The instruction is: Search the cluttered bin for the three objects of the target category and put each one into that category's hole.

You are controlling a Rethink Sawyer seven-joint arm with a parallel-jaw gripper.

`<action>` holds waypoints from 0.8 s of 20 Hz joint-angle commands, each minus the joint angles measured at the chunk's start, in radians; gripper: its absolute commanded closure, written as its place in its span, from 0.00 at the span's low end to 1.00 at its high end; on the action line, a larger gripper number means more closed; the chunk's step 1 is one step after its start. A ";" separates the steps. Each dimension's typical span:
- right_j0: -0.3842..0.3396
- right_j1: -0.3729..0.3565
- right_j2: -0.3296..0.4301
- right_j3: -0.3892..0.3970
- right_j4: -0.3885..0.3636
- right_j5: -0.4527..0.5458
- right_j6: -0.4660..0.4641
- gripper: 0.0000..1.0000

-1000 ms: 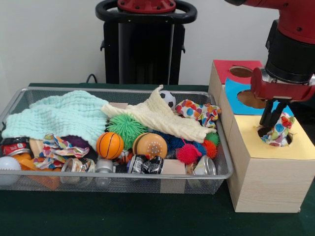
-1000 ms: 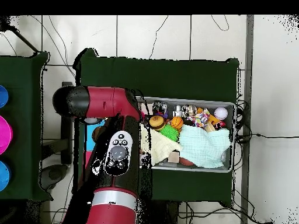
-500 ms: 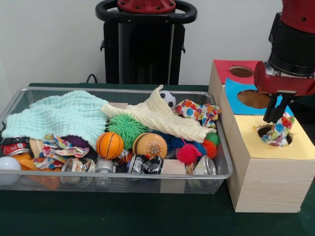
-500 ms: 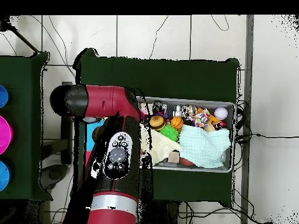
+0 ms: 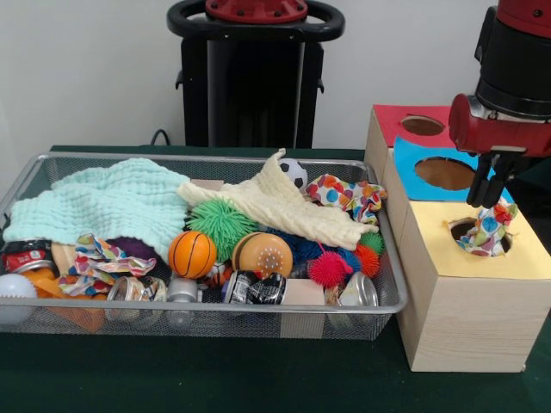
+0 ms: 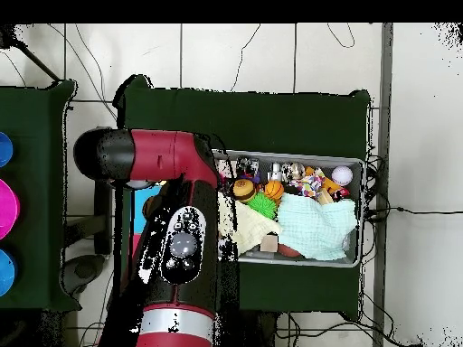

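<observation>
A polka-dot cloth (image 5: pixel 486 231) sticks up out of the round hole in the yellow box top (image 5: pixel 527 258). My gripper (image 5: pixel 487 191) hangs just above it, closed, with its dark fingers clear of the fabric. A second polka-dot cloth (image 5: pixel 349 196) lies at the right end of the wire bin (image 5: pixel 258 307), beside the cream knitted cloth (image 5: pixel 275 202). A third one (image 5: pixel 103 258) lies crumpled at the bin's front left. In the overhead view the red arm (image 6: pixel 181 244) hides the gripper and the box.
The bin also holds a mint cloth (image 5: pixel 103 202), a small basketball (image 5: pixel 191 254), spiky balls (image 5: pixel 221 224), cans and jars along the front. The box has a red-topped hole (image 5: pixel 421 125) and a blue-topped hole (image 5: pixel 443 172) behind the yellow one.
The gripper has let go of the polka-dot cloth and risen slightly to the right. The cloth stays in the yellow hole.
</observation>
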 commanded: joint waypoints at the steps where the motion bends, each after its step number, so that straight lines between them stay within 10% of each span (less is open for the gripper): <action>1: -0.043 0.009 0.047 0.012 0.017 0.087 0.180 1.00; 16: -0.031 -0.012 0.044 0.012 0.030 0.098 0.202 1.00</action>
